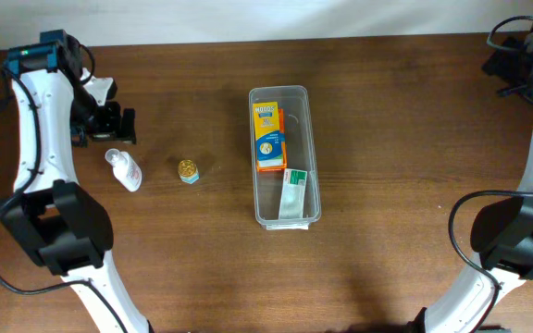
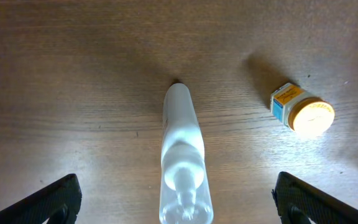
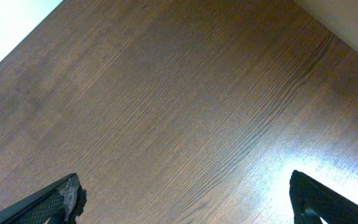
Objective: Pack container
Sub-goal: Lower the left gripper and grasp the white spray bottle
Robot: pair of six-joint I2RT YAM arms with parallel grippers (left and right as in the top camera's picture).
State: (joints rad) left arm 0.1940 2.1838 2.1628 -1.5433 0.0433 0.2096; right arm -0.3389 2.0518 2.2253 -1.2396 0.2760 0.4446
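Already in the container [image 1: 285,217], mid-frame on the table [image 1: 387,111]: an orange box [image 1: 268,137] at its upper end, a green-and-white packet [image 1: 294,194] at its lower end. Left of it, unpacked: a white bottle [image 1: 124,169] standing upright, and a yellow-lidded jar [image 1: 188,170]. Left hand [image 2: 179,193], upper left, spread wide astride the bottle, gripping nothing, probably lined up for a grasp. Right hand [image 3: 185,196], upper right, likewise spread apart over bare table, seemingly parked aside.

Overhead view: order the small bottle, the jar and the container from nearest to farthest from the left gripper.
1. Bottle: standing right beside the left gripper, far left of the scene.
2. Jar: to the right of the bottle, yellow lid up.
3. Container: farther right again, near the middle.
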